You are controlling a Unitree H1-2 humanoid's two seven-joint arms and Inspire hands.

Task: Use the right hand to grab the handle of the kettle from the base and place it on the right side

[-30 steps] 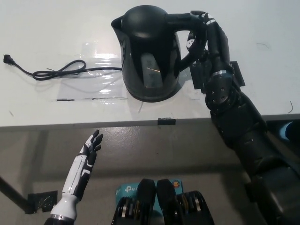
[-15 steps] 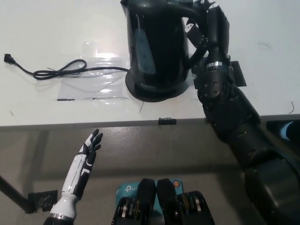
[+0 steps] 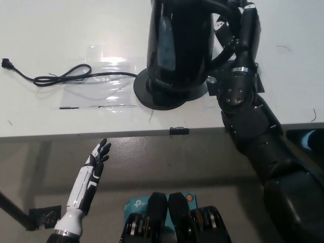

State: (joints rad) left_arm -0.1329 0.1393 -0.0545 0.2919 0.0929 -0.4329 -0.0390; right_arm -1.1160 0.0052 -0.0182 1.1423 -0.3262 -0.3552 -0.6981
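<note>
1. Right hand (image 3: pixel 238 30) black, wrapped round the handle (image 3: pixel 223 23) of the kettle (image 3: pixel 179 43), gripping it, top right of view.
2. Kettle black, looks raised off the base (image 3: pixel 152 93), sitting up and right of it, top cut off by frame edge.
3. Base is a round black disc on the white surface (image 3: pixel 61 30), partly hidden by the kettle.
4. Power cord (image 3: pixel 66 77) runs left from the base, plug end at far left.
5. Left hand (image 3: pixel 98 157) white, empty with fingers spread, resting lower left below the surface edge.

Left side mostly open, right side cluttered
Cord (image 3: pixel 66 77) lying at 9 o'clock of base (image 3: pixel 164 93); right wrist and black pad at 3 o'clock.
</note>
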